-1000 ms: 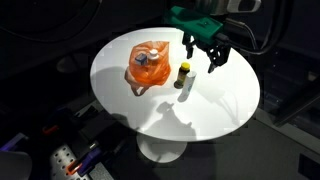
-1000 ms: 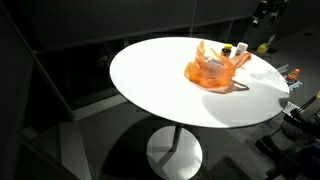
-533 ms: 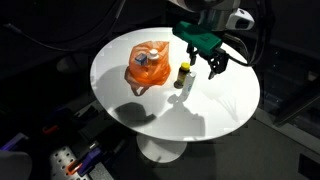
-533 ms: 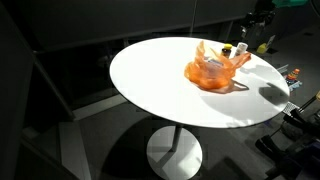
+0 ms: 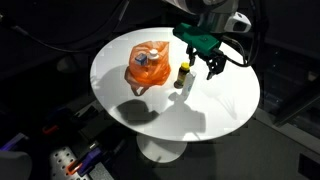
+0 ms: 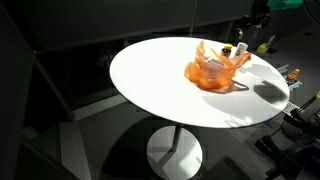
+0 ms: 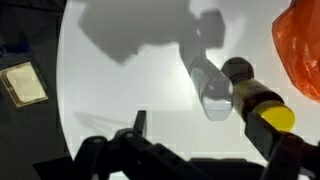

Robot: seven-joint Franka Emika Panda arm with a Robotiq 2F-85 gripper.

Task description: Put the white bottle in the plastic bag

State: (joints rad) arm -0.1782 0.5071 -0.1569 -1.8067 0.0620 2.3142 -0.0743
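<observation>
Hovering with black end effector (image 5: 204, 62) released (nothing held) beside upright yellow-capped bottle (image 5: 184, 72), near orange plastic bag (image 5: 148, 62) on round white tabletop (image 5: 215, 110).

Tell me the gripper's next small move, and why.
Probably lower the open gripper onto the white bottle, centring it between the fingers. The gripper hangs above the table holding nothing, and the bottle sits outside the orange bag, close beside a yellow-capped bottle.
</observation>
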